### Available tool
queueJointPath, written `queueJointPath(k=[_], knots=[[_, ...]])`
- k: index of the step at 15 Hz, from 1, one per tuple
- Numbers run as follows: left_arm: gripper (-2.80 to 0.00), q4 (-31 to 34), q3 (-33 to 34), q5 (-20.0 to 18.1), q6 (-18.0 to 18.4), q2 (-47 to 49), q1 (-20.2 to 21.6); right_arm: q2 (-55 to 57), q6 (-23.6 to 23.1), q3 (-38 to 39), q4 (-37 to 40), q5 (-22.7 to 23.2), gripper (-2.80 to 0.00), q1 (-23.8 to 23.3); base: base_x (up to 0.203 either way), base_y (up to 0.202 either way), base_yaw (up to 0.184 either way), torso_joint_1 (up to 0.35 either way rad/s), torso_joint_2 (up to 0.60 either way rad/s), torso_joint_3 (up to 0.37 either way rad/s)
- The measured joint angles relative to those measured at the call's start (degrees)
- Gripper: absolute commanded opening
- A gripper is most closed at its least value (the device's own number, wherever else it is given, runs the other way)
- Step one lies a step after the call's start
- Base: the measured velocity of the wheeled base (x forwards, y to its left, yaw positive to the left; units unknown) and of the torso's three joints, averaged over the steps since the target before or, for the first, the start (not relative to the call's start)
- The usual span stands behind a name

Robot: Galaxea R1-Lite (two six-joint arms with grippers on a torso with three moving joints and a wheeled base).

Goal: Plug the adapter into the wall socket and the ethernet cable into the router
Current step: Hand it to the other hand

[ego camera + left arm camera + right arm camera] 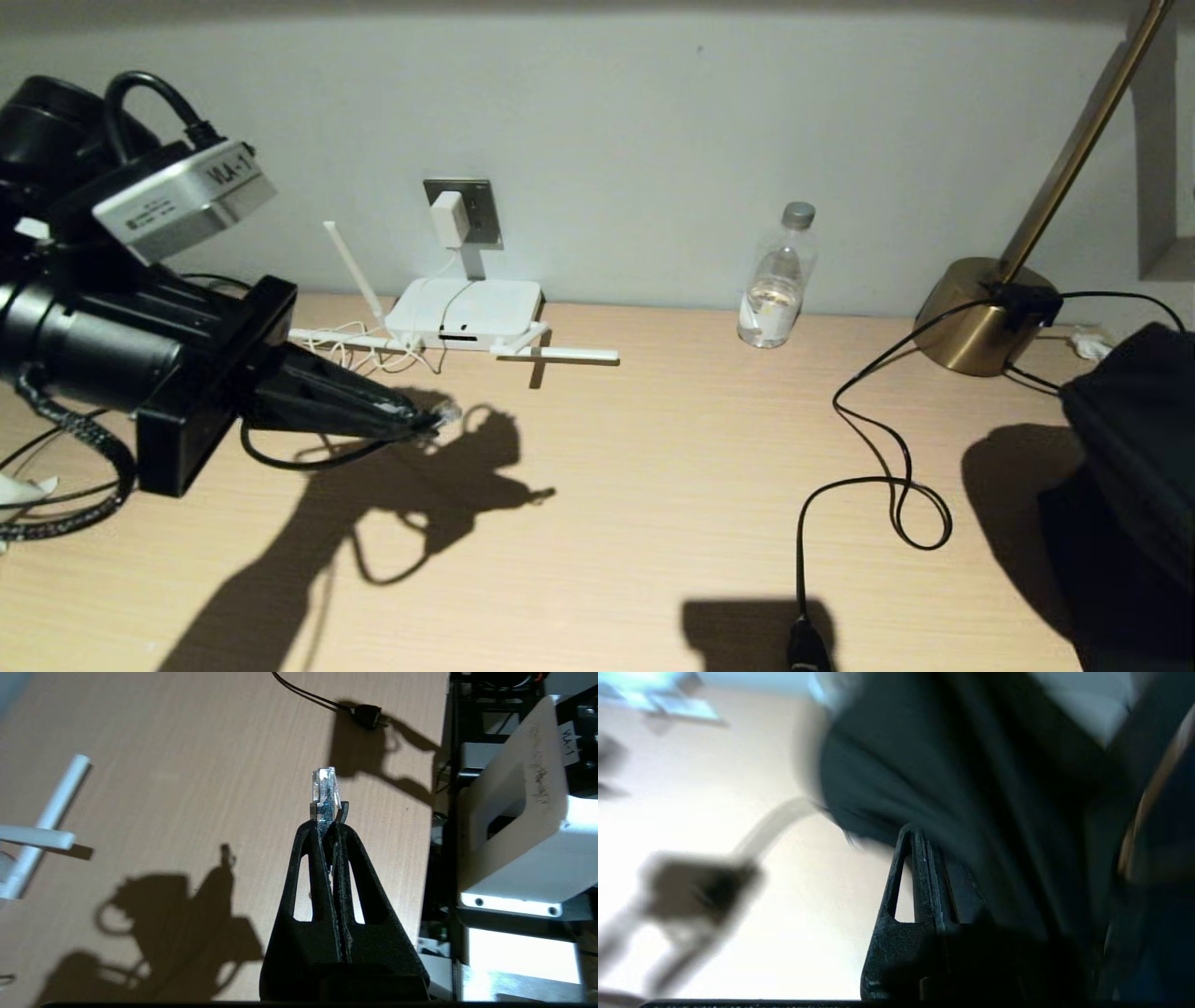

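A light wooden surface (653,485) runs along a pale wall. On the wall, the grey wall socket (478,207) already carries the white adapter (447,219), its thin white cord dropping toward the router (464,314) — a flat white box lying against the wall just below, antennas splayed to both sides, a dark port slot on its front edge. At the left, the left gripper (431,422) hangs above the surface, in front of the router and apart from it, its fingers pinched together on the clear clip connector of the ethernet cable (323,791); the black cable loops down beneath the arm. The right gripper (920,840) is moving by the black cloth at the right, fingers pressed together, holding nothing. A water bottle (777,280) and a brass lamp base (980,317) stand near the wall, with a black lamp cord (878,467) curling across the surface.
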Motion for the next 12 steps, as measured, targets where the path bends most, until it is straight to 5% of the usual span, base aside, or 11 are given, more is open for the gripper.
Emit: queueJointPath(k=[3, 4, 7, 12], knots=[[-2.80, -5.96, 0.29, 0.06, -0.04, 0.38, 0.04, 18.15, 1.85, -17.19, 2.61, 6.79, -2.80, 0.32, 0.000, 0.000, 0.000, 0.000, 0.00, 0.000], [-2.80, -7.21, 0.75, 0.12, 0.02, 0.63, -0.03, 24.17, 2.41, -21.25, 3.64, 9.90, 0.00, 0.87, 0.000, 0.000, 0.000, 0.000, 0.00, 0.000], [-2.80, -10.93, 3.60, 1.44, 0.22, 0.33, -0.11, 39.42, 6.83, -31.74, 5.69, 16.79, 0.00, 7.41, 0.000, 0.000, 0.000, 0.000, 0.00, 0.000], [-2.80, -16.40, 6.37, 6.94, 0.20, -0.75, -1.70, 56.12, 26.78, -50.43, 6.41, 18.83, 0.00, 27.67, 0.000, 0.000, 0.000, 0.000, 0.00, 0.000]])
